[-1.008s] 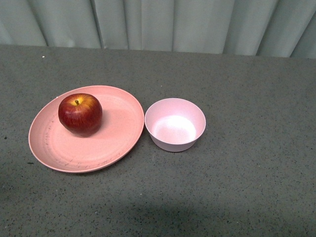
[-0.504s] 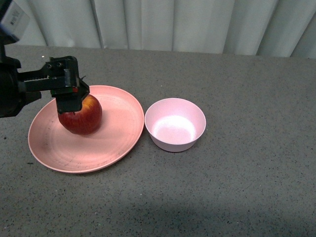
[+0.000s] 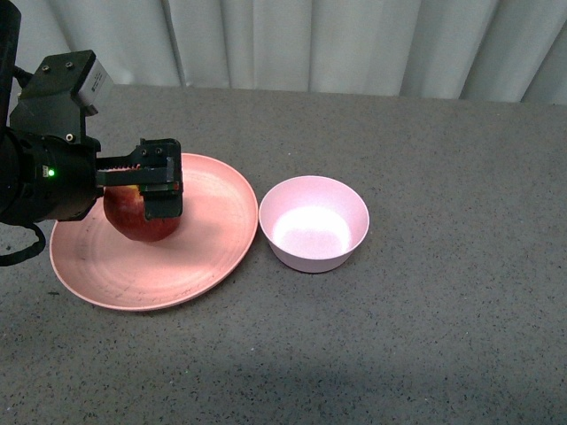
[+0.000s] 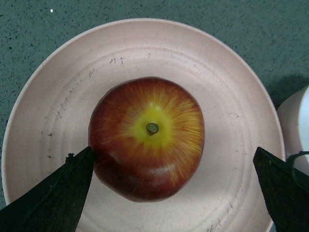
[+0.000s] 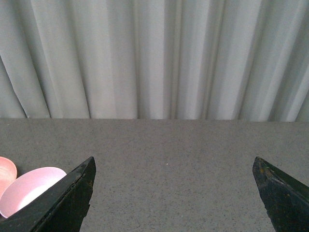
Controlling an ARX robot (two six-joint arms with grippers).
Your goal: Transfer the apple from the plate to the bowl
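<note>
The left claw [image 4: 173, 151] hangs released, spread wide. The apple [image 4: 147, 137] sits within its span at the plate's [image 4: 231, 106] 10 o'clock, nearly touching one finger.

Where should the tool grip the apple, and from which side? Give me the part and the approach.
Grip the apple across its widest middle, on two opposite flanks, coming straight down. It sits upright on the shallow plate, stem up, so its sides are free. The open left tool hangs over it, spread wider than the apple.
</note>
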